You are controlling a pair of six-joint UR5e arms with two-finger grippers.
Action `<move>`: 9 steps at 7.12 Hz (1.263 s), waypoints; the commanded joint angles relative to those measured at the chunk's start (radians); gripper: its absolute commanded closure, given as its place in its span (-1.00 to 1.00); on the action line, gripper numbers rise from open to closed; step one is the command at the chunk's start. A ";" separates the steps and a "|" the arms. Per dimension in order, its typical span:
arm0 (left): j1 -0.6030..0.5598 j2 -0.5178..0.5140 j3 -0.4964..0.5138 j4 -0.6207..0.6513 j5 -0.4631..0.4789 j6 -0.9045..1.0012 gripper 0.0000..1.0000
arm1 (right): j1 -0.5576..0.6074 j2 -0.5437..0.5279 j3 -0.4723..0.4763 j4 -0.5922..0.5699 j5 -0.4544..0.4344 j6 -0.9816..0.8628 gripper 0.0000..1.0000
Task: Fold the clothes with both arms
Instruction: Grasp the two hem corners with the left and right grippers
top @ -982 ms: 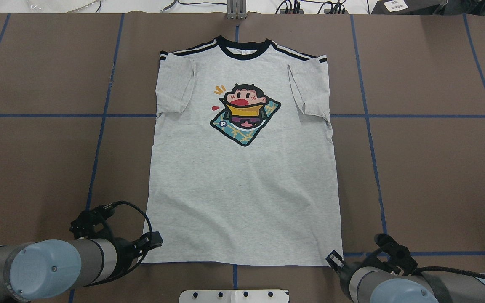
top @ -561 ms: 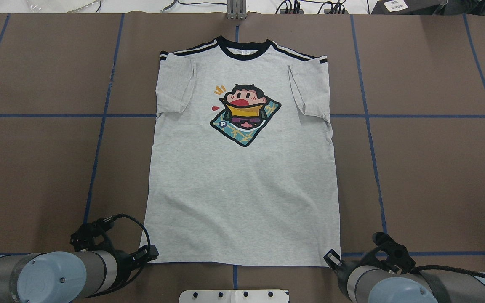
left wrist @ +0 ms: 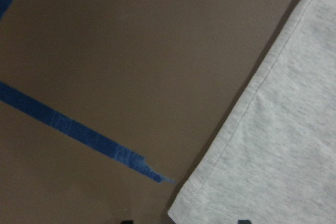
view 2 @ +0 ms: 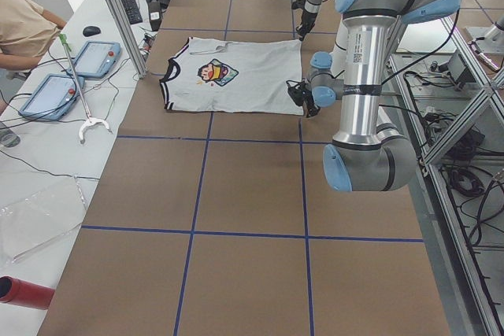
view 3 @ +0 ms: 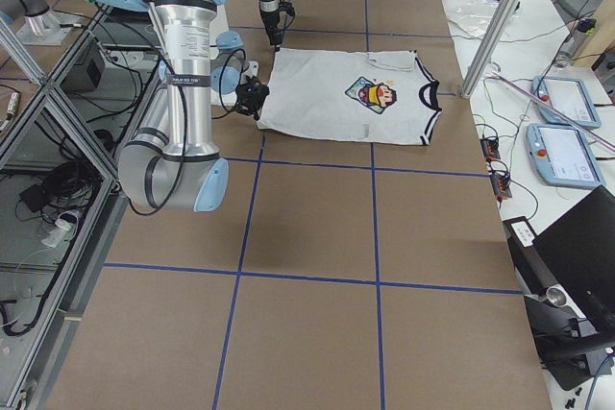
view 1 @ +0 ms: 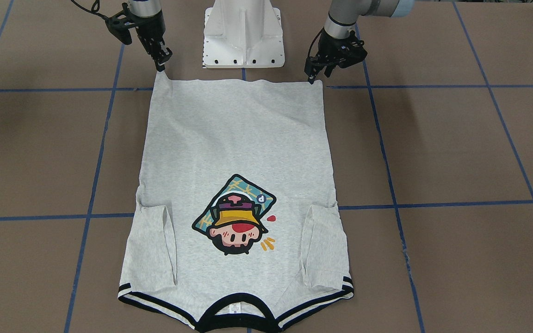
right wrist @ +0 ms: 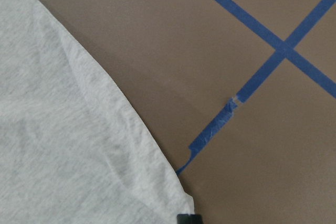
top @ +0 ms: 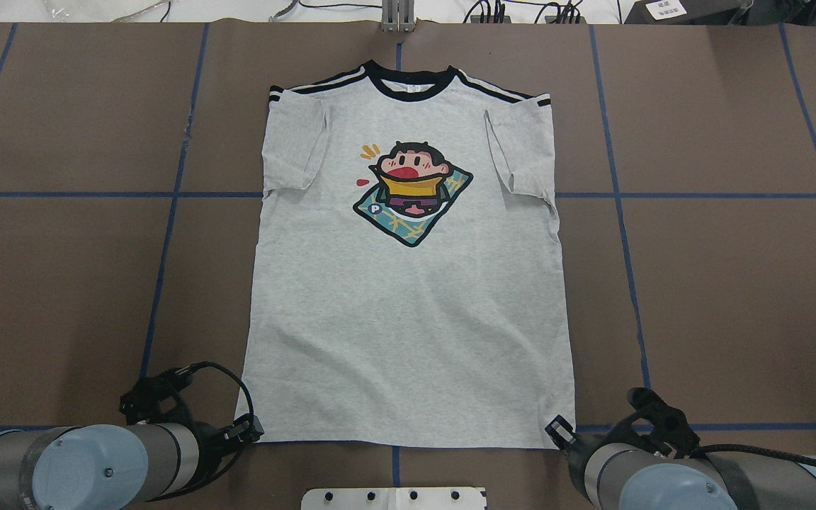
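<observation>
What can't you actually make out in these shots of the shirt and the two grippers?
Right gripper: whether it pinches the hem corner of the T-shirt; the right wrist view's bottom edge cuts off its fingers.
Left gripper: whether its tips touch the cloth; the left wrist view shows only their ends.
Collar label: print too small in every view.

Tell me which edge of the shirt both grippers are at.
The plain bottom hem, nearest the robot's base: the left gripper and right gripper sit at its two corners. The black collar lies at the far end.
</observation>
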 commanded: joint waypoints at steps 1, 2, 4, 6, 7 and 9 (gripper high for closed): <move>0.001 -0.001 0.002 0.002 0.000 -0.001 0.14 | -0.001 0.000 0.001 0.000 0.000 0.000 1.00; 0.000 -0.001 0.002 0.002 0.000 -0.001 0.33 | 0.002 0.000 0.001 0.000 -0.002 0.000 1.00; 0.000 0.002 0.002 0.002 0.000 0.001 1.00 | 0.003 -0.001 0.000 0.000 -0.002 0.000 1.00; -0.003 0.000 -0.010 0.002 0.000 0.001 1.00 | 0.002 0.000 -0.002 0.000 -0.002 0.000 1.00; -0.005 0.002 -0.020 0.002 0.000 0.001 1.00 | 0.003 -0.008 -0.005 0.000 -0.003 -0.002 1.00; -0.010 0.016 -0.111 0.008 -0.001 0.001 1.00 | -0.004 -0.005 0.003 0.000 -0.003 -0.002 1.00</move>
